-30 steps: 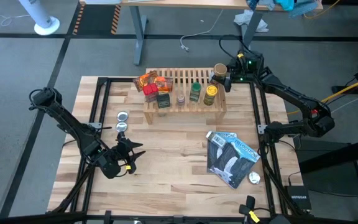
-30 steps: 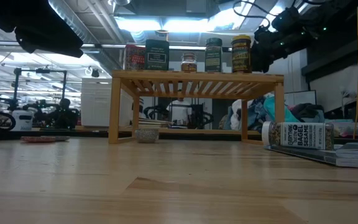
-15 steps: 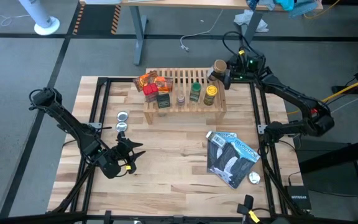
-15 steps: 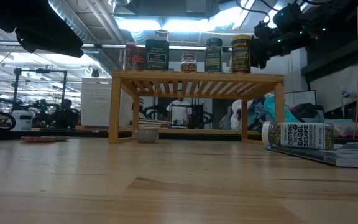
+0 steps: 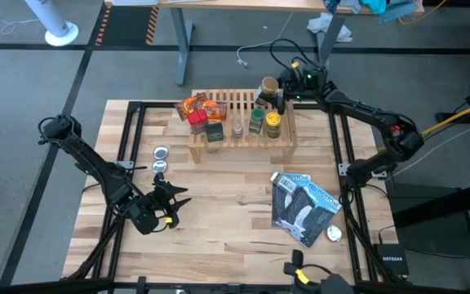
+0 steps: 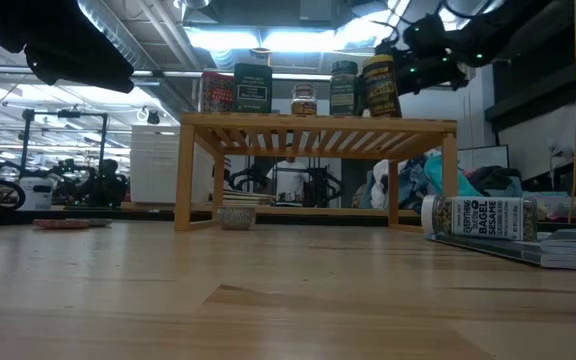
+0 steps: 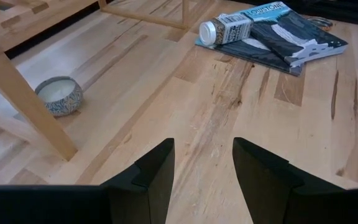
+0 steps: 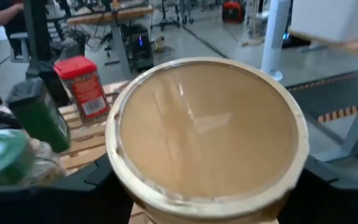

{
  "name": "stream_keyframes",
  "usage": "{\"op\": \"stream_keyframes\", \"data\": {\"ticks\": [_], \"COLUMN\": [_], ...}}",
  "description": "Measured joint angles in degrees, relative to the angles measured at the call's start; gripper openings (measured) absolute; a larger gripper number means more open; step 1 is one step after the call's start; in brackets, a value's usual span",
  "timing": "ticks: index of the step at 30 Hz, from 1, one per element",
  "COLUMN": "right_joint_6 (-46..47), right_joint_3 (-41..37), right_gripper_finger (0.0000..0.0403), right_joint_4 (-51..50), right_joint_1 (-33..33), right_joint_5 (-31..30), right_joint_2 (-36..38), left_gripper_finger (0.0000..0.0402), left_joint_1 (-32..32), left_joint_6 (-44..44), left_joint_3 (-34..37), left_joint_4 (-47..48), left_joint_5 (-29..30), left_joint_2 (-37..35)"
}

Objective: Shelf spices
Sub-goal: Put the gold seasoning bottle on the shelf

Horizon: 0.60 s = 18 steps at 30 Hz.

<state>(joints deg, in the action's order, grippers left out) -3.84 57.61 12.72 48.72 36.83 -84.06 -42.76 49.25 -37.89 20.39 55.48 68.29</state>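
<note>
A tan-capped spice jar hangs over the far right part of the light-wood shelf, with my right gripper shut on it. Its cap fills the right wrist view. On the slats stand a red-capped jar, a dark tin, a small jar, a green-capped jar and a yellow-capped jar. Orange packets lie at the shelf's far left. My left gripper waits open above the table's near left, with nothing between its fingers. My right gripper pinches the tan-capped jar's body just below the cap between its two fingers, one finger on each side. The fingers come in nearly level from the table's far right. The jar stays upright, cap up, lifted clear of the slats.
Two flat silver discs lie left of the shelf. A blue-and-black pouch lies at the near right, with a white-capped jar on its side against it. A small round tin sits under the shelf.
My right gripper has carried the tan-capped jar toward the table's left, from above the shelf's right end to above its far right slats. The jar has stayed upright in the hold.
</note>
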Motion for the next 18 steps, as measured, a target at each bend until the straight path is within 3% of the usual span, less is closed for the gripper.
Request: {"op": "stream_keyframes", "data": {"ticks": [18], "right_joint_6": [-1.0], "right_joint_3": [2.9], "right_gripper_finger": [0.0285], "right_joint_4": [-7.9], "right_joint_1": [0.0], "right_joint_5": [0.3], "right_joint_2": [-2.0], "left_gripper_finger": [0.0157], "left_joint_1": [0.0], "left_joint_6": [0.0], "left_joint_3": [0.0], "left_joint_4": [0.0], "left_joint_5": [0.0], "left_joint_2": [0.0]}}
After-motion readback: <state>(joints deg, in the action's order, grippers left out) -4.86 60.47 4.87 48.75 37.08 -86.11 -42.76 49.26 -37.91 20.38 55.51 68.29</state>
